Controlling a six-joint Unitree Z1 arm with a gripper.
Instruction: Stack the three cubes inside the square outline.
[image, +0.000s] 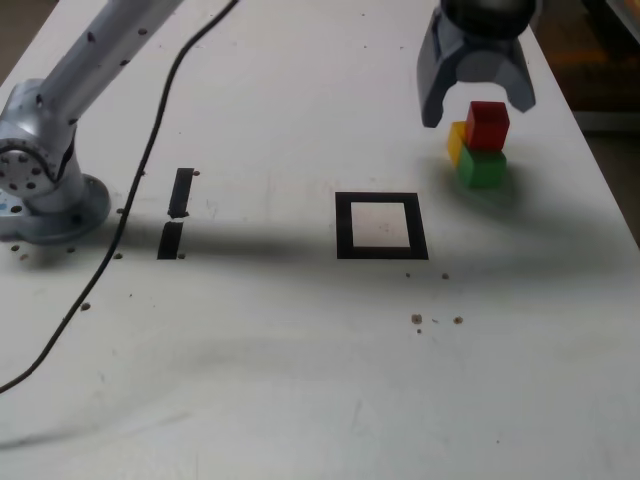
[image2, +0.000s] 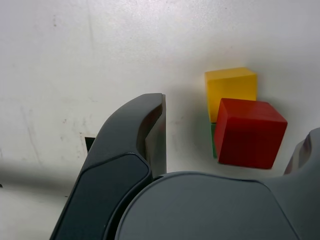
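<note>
Bare tabletop (image: 300, 380) fills the near part of the exterior view, and beyond it we see the square outline (image: 381, 226) empty, with the cubes well off to its right in that view: red (image: 488, 125) sits on green (image: 482, 167), and yellow (image: 457, 142) is touching them behind. Our gripper (image: 477, 102) hangs just above red with its jaws wide and holding nothing. We judge the step is to take red first, so we should centre the jaws over its flat sides, come straight down, and close without nudging yellow or tipping green.
</note>
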